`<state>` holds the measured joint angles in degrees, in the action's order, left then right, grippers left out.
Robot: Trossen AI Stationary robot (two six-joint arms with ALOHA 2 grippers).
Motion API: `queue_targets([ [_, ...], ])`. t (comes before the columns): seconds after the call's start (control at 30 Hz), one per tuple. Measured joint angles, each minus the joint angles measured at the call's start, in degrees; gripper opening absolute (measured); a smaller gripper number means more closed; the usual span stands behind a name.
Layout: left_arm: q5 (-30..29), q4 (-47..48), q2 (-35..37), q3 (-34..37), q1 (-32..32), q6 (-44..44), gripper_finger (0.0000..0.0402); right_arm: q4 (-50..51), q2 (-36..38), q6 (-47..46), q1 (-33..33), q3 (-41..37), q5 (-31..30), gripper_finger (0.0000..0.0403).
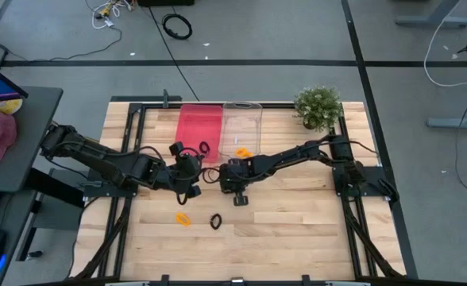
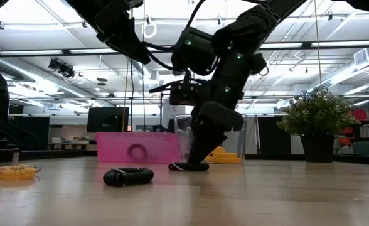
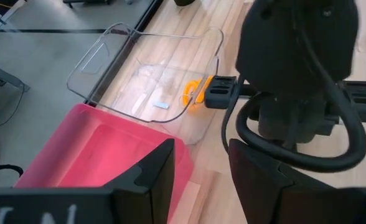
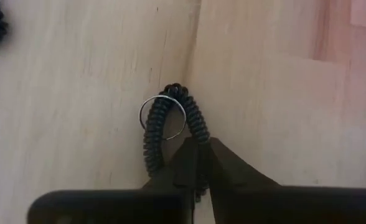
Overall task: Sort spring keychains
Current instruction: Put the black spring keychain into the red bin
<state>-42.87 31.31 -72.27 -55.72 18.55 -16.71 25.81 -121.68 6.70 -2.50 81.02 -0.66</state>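
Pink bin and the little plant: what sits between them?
The clear bin, with an orange spring keychain inside; the high view shows it between the pink bin and the plant.

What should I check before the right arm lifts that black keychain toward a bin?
1. Right hand shut on the black keychain: ok.
2. Keychain off the table: not ok, still resting on the wood.
3. Pink bin holding black keychains: ok.
4. Clear bin holding an orange keychain: ok.
5. Left hand out of the path: not ok, open beside the pink bin.
6. Grip firmness: cannot tell.
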Motion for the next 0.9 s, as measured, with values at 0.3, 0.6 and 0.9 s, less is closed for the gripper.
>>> queue_targets([
  [0.3,0.21,-1.91,-0.04,-0.05,0.07,-0.24,0.0156,7.67,1.66,4.58,-6.17,8.56,-10.97,0.0007],
  [0.6,0.32,-4.23,-0.04,-0.07,0.71,-0.13,0.0156,6.75,5.88,8.86,-12.4,9.7,-46.37,0.0004],
  [0.9,0.3,-11.77,-0.04,-0.07,2.58,2.4,0.0156,3.43,6.17,10.71,-15.87,9.68,-69.93,0.0002],
])
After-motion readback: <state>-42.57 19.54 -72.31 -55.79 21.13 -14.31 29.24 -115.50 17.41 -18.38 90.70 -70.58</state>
